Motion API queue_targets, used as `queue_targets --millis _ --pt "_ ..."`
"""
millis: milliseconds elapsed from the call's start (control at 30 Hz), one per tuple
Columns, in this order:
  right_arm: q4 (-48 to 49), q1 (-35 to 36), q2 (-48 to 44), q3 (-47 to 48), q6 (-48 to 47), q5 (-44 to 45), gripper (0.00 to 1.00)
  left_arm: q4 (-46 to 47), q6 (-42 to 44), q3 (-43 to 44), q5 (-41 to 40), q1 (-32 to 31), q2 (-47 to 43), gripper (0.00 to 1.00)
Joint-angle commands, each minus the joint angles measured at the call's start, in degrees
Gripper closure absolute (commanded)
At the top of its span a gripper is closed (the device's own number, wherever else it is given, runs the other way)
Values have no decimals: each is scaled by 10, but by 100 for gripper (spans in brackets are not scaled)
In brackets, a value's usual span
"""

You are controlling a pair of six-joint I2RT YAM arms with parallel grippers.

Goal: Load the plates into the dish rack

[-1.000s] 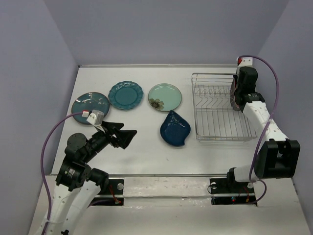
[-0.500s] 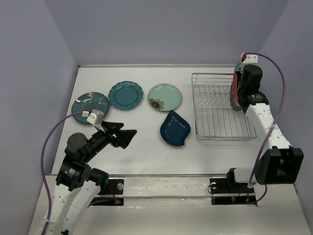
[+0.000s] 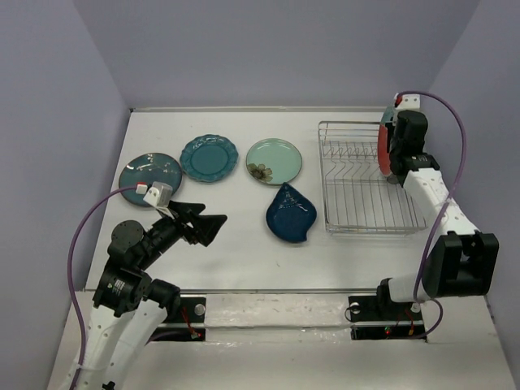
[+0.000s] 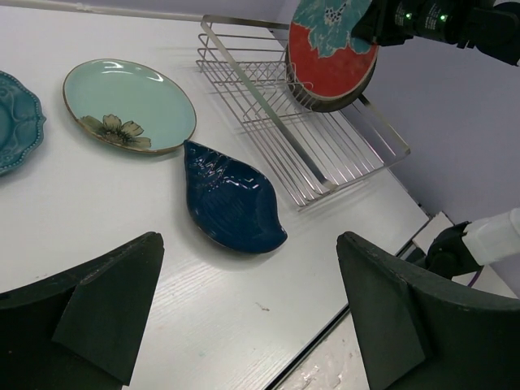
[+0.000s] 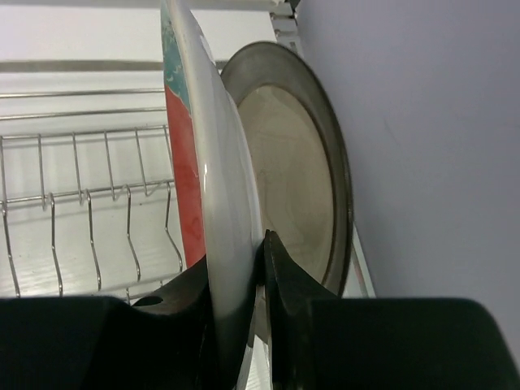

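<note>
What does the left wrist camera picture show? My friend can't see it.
The right end effector holds a red plate with a teal flower on edge over the dish rack. On the table beside it lie a pale mint plate and a dark blue leaf-shaped plate.

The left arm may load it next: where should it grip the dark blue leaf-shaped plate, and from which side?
Probably the raised rim of the dark blue plate at its wide near end, coming from the side of the left gripper. It lies flat, so only the upturned rim gives the open jaws an edge.
</note>
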Motion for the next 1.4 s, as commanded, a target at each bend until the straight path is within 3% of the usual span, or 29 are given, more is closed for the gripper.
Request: queue_targets --millis 0,300,367,400,500,533,633,800,867,1033,1233,1367 --pt "108 0 15 2 5 22 93 28 -1 -6 4 4 5 1" --pt "135 0 37 -50 81 -5 90 24 -3 -4 0 4 40 1" --pt "137 0 34 -64 100 -9 82 20 -2 5 10 4 70 1" --pt "137 0 31 -68 124 -18 72 28 -4 6 13 4 79 1" --pt "135 0 26 -92 162 -10 56 65 -33 -12 18 4 108 1" --pt "134 0 20 -98 170 -8 44 72 -41 -17 18 4 128 1" --pt "119 0 5 -106 202 16 27 97 -67 -39 -10 -5 168 1" --pt "-5 0 -12 -53 253 20 11 148 -115 -71 -91 -47 204 1" --pt "-28 0 -28 -50 258 17 8 157 -121 -82 -132 -61 226 1" --pt "-66 0 -105 -62 286 -19 4 189 -133 -78 -280 -169 332 1" --pt "-76 0 -215 -94 319 -93 3 242 -130 -32 -323 -218 488 3" --pt "-53 0 -297 -158 351 -198 11 264 -117 6 -336 -220 566 6"
